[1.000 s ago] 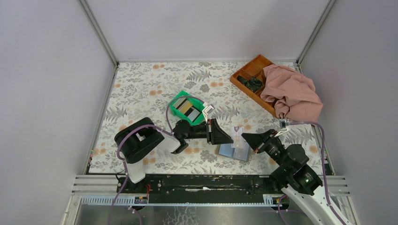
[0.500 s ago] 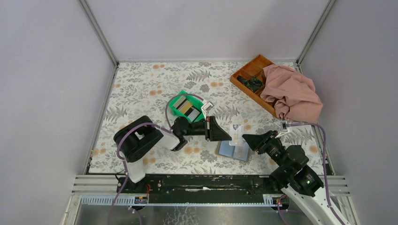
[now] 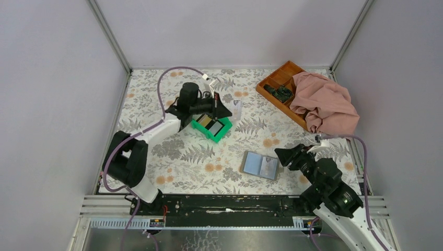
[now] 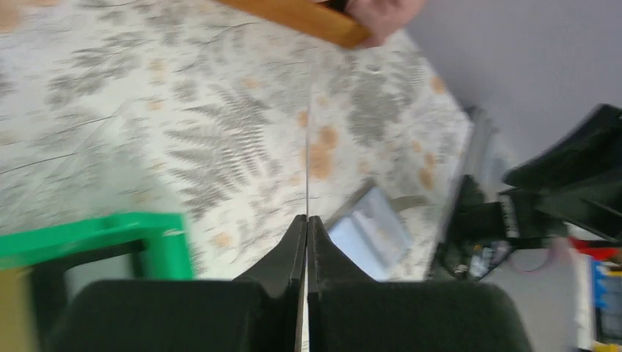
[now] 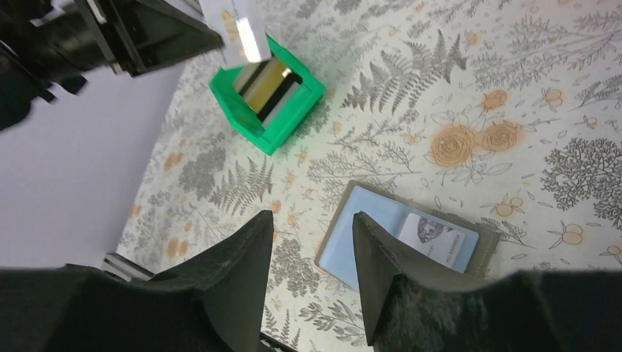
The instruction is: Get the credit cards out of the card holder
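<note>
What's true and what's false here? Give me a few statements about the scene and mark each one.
1. The left gripper pinches a whitish card near the green bin. True.
2. The card holder lies closed. False: it lies open, with a card in one slot.
3. Cards lie in the green bin. True.
4. The right gripper is shut on the card holder. False: it is open, holding nothing.
5. The pink cloth covers the green bin. False: it lies over the orange-brown tray.
</note>
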Controlling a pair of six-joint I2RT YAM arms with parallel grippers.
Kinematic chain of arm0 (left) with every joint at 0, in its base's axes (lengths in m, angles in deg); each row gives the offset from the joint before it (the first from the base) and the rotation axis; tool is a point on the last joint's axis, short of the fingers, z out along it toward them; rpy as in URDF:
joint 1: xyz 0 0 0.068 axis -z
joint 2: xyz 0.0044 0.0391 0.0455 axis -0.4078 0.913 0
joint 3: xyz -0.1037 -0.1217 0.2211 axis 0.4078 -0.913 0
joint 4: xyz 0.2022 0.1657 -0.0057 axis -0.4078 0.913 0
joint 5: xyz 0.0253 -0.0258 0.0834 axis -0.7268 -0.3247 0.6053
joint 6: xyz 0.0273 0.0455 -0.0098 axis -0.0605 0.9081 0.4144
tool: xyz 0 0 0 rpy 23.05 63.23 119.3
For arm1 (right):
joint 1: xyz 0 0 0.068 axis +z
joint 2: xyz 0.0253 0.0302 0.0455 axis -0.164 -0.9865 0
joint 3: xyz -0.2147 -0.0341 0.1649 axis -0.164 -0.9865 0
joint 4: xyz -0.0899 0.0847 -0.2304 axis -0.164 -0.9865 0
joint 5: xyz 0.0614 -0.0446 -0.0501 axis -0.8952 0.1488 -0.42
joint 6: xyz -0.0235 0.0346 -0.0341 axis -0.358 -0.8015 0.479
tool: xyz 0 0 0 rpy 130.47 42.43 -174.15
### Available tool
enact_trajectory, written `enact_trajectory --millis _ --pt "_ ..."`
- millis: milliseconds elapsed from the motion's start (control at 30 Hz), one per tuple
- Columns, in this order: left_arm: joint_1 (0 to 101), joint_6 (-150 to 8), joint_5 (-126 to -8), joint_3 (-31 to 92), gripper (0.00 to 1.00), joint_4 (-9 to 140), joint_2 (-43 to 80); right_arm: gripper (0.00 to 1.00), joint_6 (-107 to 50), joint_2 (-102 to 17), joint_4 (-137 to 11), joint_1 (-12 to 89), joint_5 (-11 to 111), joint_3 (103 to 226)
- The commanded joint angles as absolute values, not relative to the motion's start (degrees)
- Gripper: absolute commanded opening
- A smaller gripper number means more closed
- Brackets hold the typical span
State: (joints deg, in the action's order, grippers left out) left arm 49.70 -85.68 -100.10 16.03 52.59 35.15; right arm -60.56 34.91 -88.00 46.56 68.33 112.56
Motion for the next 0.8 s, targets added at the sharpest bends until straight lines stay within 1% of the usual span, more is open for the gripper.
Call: enact_trajectory --millis 0,67,167,333,500,633,767 --pt "44.6 -63.7 -96.5 22.7 0.0 80.0 37.8 0.52 -58.3 29.3 -84.6 46.9 64.5 111.6" --pt "43.2 -57.8 -94.6 27.9 0.0 87.8 40.0 0.52 -57.2 26.3 -83.6 46.9 62.9 111.5" --pt "41.3 -48.5 -95.5 35.7 0.0 100.4 43.3 0.52 -56.0 21.5 -82.0 46.9 59.6 111.2" --pt "40.7 -40.4 -91.6 42.3 0.0 109.6 44.3 0.52 -55.3 15.0 -76.2 46.9 55.0 108.5" --pt "40.7 -36.9 -88.8 50.9 0.0 121.3 49.3 0.52 -54.7 6.7 -69.7 46.9 51.5 106.8" --pt "41.0 -36.9 -86.9 52.6 0.0 123.9 50.8 0.52 -54.3 2.1 -66.2 46.9 50.5 106.1" --pt "42.3 -38.9 -79.9 54.1 0.0 127.3 53.2 0.51 -54.6 1.5 -63.8 46.9 51.5 104.4"
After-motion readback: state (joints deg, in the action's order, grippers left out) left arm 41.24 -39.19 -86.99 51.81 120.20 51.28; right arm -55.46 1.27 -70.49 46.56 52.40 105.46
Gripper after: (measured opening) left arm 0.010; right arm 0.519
